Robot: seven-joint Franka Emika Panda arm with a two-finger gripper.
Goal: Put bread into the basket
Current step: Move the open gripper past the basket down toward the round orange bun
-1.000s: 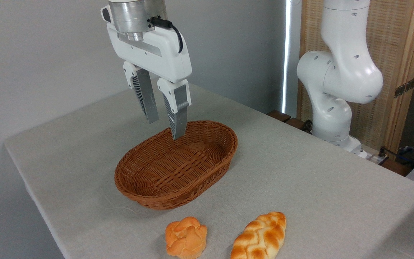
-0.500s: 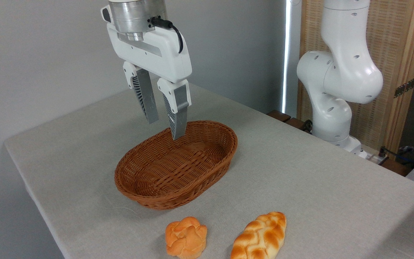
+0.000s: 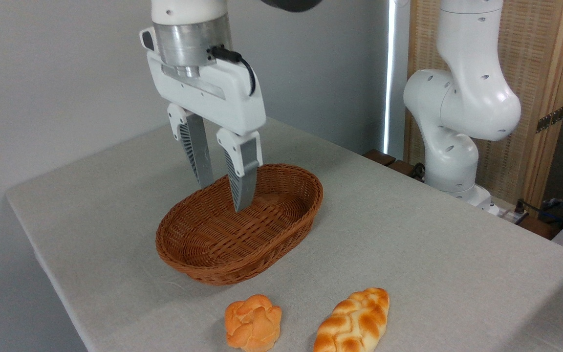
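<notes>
My end effector [image 3: 223,193] hangs over the basket [image 3: 281,234], jaws apart w/ nothing held. Bread [image 3: 253,322] sits on the table [image 3: 433,244] near the front edge, beside the braided loaf [image 3: 355,322], so I reckon pickup's not begun.

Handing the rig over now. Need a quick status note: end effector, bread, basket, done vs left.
End effector: open, empty, fingers pointing down, hanging over the oval brown woven wicker basket.
Basket: near the middle of the grey cloth-covered table, nothing in it.
Bread: the small round orange-golden knotted bun lies on the table near the front edge, in front of the basket, untouched. A longer braided golden-brown loaf lies just to its right, apart from it; not the target.
Done: nothing yet.
Left: move to the bun, grasp it, carry it to the basket, release.
</notes>
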